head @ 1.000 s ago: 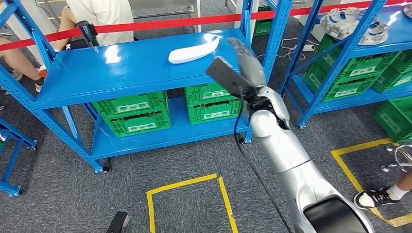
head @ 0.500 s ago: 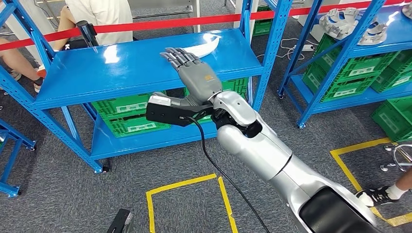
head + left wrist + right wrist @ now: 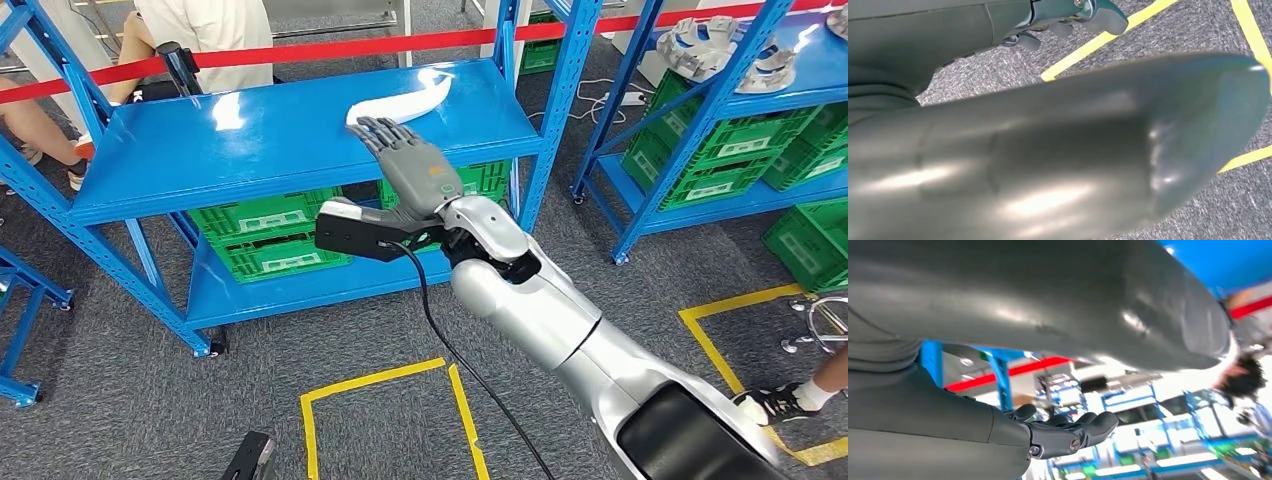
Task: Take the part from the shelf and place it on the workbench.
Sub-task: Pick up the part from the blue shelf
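Observation:
The part (image 3: 424, 94) is a long, curved white piece lying on the top board of the blue shelf (image 3: 270, 135), toward its right end. My right hand (image 3: 409, 164) reaches out over that board just in front of the part, fingers stretched flat toward it and their tips at its near edge; I cannot tell whether they touch. Seen from the right wrist, its fingers (image 3: 1073, 432) are spread with nothing in them. My left hand (image 3: 1058, 145) hangs above the grey carpet, empty, its fingers (image 3: 1068, 20) apart from the thumb.
Green crates (image 3: 275, 235) fill the shelf's lower level. A red barrier tape (image 3: 330, 48) and a seated person (image 3: 205, 35) are behind it. Another blue shelf (image 3: 720, 110) with metal parts stands at the right. Yellow floor tape (image 3: 385, 385) and a person's shoe (image 3: 775, 405) lie near my feet.
My right hand has swung left from the shelf's right end and turned flat, then eased back slightly toward me, fingers now pointing at the white part. The part has not moved.

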Motion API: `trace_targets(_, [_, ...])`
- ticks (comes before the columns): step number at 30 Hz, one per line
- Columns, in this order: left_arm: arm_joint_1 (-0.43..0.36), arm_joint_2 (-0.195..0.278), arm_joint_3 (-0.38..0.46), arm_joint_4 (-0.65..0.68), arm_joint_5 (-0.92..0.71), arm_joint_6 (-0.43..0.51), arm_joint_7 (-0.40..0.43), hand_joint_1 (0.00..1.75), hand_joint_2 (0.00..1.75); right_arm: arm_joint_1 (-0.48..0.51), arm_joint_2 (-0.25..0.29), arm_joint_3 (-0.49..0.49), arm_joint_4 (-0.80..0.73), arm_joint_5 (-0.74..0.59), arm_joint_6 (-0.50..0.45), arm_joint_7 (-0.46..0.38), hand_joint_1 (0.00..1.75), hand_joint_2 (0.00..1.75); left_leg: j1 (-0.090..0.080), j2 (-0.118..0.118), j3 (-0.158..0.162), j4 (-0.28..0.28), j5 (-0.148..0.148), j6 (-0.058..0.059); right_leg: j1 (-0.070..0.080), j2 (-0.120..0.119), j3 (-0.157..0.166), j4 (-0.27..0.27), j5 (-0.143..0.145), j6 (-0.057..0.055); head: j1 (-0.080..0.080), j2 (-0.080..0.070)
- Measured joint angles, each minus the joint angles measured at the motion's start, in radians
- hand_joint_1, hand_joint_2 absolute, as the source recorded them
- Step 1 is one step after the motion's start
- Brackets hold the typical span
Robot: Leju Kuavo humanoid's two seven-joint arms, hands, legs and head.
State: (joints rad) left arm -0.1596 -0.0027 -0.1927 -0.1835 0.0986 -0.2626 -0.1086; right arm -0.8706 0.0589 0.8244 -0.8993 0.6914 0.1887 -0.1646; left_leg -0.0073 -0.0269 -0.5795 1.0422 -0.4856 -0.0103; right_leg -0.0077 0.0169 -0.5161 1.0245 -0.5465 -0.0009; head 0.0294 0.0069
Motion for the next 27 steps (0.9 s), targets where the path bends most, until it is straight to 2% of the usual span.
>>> trace_targets(5, [0.0,0.002,-0.003,0.001,-0.003,-0.006,0.0,0.0,0.0,0.048,-0.003,0.006,0.065,0.003,-0.023,-0.016,0.0,0.0,-0.003,0.001,-0.001,0.0,-0.003,0.008,-0.002,0.001,0.002,-0.008,0.002,0.005,-0.001,0.0])
trace_targets(7, [0.0,0.004,-0.004,0.001,-0.003,-0.006,0.0,0.0,0.0,0.064,-0.002,0.013,0.089,0.005,-0.026,-0.028,0.0,0.0,-0.002,0.001,-0.002,-0.005,-0.006,0.017,-0.001,0.001,0.006,-0.006,0.008,0.01,-0.002,0.0])
trace_targets(9, [0.001,0.004,-0.006,0.001,-0.003,-0.006,-0.001,0.0,0.0,0.076,0.0,0.019,0.108,0.008,-0.029,-0.039,0.0,0.0,0.003,0.002,0.01,-0.017,-0.008,0.027,0.0,-0.002,-0.001,0.019,0.007,0.015,-0.003,0.0])
trace_targets(10, [0.002,0.004,-0.007,0.001,-0.002,-0.006,-0.001,0.0,0.0,0.078,0.002,0.022,0.115,0.008,-0.031,-0.042,0.0,0.0,0.006,0.003,0.018,-0.021,-0.009,0.032,0.0,-0.003,-0.018,0.048,-0.002,0.016,-0.002,0.0])
trace_targets(11, [0.002,0.004,-0.008,0.001,-0.002,-0.006,-0.001,0.0,0.0,0.08,0.003,0.024,0.121,0.009,-0.032,-0.044,0.0,0.0,0.007,0.004,0.025,-0.024,-0.01,0.035,0.0,-0.005,-0.049,0.096,-0.018,0.018,0.0,0.0])
trace_targets(13, [0.002,0.005,-0.009,0.001,-0.002,-0.006,-0.001,0.0,0.0,0.087,0.006,0.029,0.134,0.01,-0.033,-0.044,0.0,0.0,0.007,0.005,0.032,-0.024,-0.016,0.037,-0.001,-0.006,-0.137,0.219,-0.056,0.02,0.003,0.0])
trace_targets(14, [0.003,0.005,-0.01,0.001,-0.002,-0.006,-0.001,0.0,0.0,0.092,0.007,0.031,0.14,0.01,-0.033,-0.044,0.0,0.0,0.007,0.005,0.036,-0.024,-0.02,0.036,-0.002,-0.006,-0.178,0.265,-0.061,0.021,0.004,0.0])
trace_targets(15, [0.005,0.005,-0.01,0.001,-0.002,-0.006,-0.001,0.0,0.0,0.098,0.007,0.033,0.146,0.01,-0.033,-0.044,0.0,0.0,0.007,0.004,0.041,-0.023,-0.025,0.034,-0.003,-0.006,-0.205,0.279,-0.046,0.022,0.004,0.0])
trace_targets(16, [0.006,0.005,-0.01,0.001,-0.002,-0.006,-0.001,0.0,0.0,0.101,0.007,0.033,0.151,0.01,-0.033,-0.044,0.0,0.0,0.007,0.003,0.05,-0.023,-0.032,0.032,-0.003,-0.007,-0.211,0.253,-0.009,0.021,0.006,0.0])
trace_targets(18, [0.008,0.004,-0.01,0.002,-0.002,-0.006,-0.001,0.0,0.0,0.103,0.007,0.035,0.156,0.01,-0.033,-0.045,0.0,0.0,0.008,0.003,0.069,-0.024,-0.049,0.025,-0.003,-0.01,-0.182,0.129,0.089,0.014,0.006,0.0])
trace_targets(19, [0.007,0.003,-0.01,0.002,-0.001,-0.006,-0.002,0.0,0.0,0.103,0.007,0.035,0.16,0.01,-0.033,-0.048,0.0,0.0,0.008,0.003,0.077,-0.024,-0.057,0.02,0.001,-0.011,-0.166,0.072,0.112,0.009,0.005,0.0])
trace_targets(20, [0.007,0.003,-0.01,0.002,-0.001,-0.005,-0.003,0.0,0.0,0.103,0.009,0.037,0.165,0.011,-0.031,-0.052,0.0,0.0,0.008,0.003,0.08,-0.025,-0.064,0.014,0.004,-0.012,-0.155,0.036,0.121,0.004,0.006,0.0])
trace_targets(22, [0.007,0.003,-0.01,0.002,0.0,-0.001,-0.009,0.0,0.0,0.106,0.012,0.043,0.174,0.013,-0.029,-0.06,0.0,0.0,0.009,0.005,0.088,-0.024,-0.067,-0.002,0.01,-0.012,-0.148,0.015,0.106,-0.01,0.006,0.0])
trace_targets(24, [0.009,0.001,-0.01,0.002,0.003,0.02,-0.018,0.0,0.0,0.107,0.019,0.048,0.18,0.015,-0.027,-0.067,0.0,0.0,0.009,0.009,0.08,0.004,-0.059,-0.016,0.007,-0.01,-0.126,0.005,0.105,-0.026,0.003,0.001])
trace_targets(25, [0.008,-0.002,-0.01,0.001,0.004,0.034,-0.023,0.0,0.0,0.105,0.023,0.051,0.183,0.016,-0.027,-0.07,0.0,0.0,0.01,0.012,0.059,0.04,-0.052,-0.023,0.004,-0.011,-0.112,0.0,0.099,-0.032,-0.001,0.001])
trace_targets(27, [0.008,-0.011,-0.01,0.001,0.005,0.054,-0.031,0.0,0.0,0.104,0.027,0.057,0.19,0.018,-0.027,-0.075,0.0,0.0,0.014,0.017,-0.021,0.158,-0.059,-0.035,0.0,-0.012,-0.082,-0.009,0.083,-0.039,-0.011,0.001])
